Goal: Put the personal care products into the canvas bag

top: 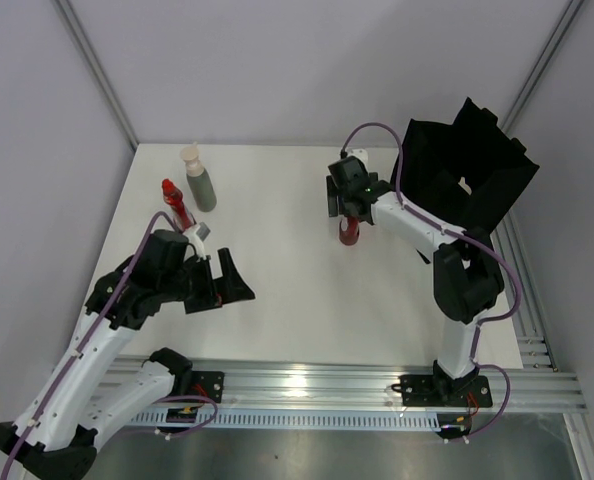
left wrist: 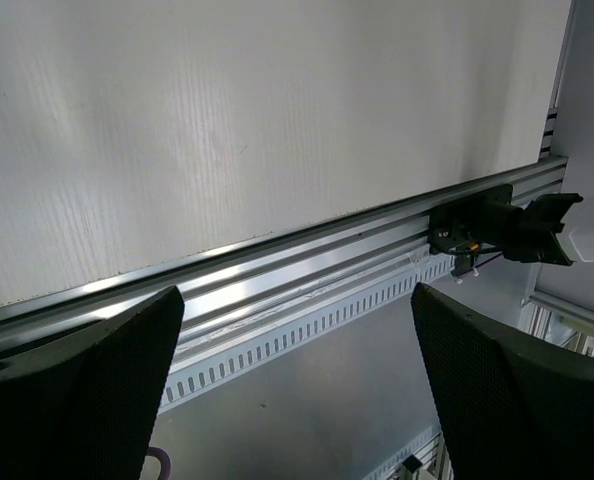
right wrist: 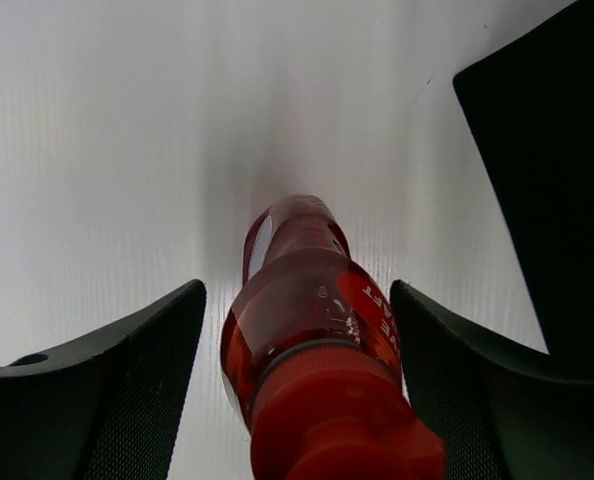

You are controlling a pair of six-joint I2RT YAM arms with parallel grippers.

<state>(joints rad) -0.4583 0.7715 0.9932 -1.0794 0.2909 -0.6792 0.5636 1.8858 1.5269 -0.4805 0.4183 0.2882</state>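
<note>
The all-red bottle (right wrist: 312, 330) stands upright on the white table (top: 277, 300). Its long axis is vertical and runs at a slant to the fingers of the right gripper (right wrist: 297, 290), with the cap up toward the wrist and the base on the tabletop beyond the fingertips. It sits between the two fingers (right wrist: 127, 380), which are spread to either side of it. A sliver of table shows between the body and the finger on the left of the wrist view; at the other finger I cannot tell whether there is contact. The body is round, clear red plastic with a printed label, and the cap is matte, opaque red. The right arm reaches forward with its elbow bent and the gripper pointing down at a slant. The canvas bag (top: 467, 175), floppy black fabric, lies just outside one finger.

The left gripper (left wrist: 297, 390) has its textured black fingers spread wide with nothing between them, aimed toward the ribbed aluminium rail (left wrist: 277, 280). Behind that wrist, the smaller red-capped bottle (top: 177, 208) and the grey-green bottle (top: 199, 185) with its cream cap stand upright, near each other.
</note>
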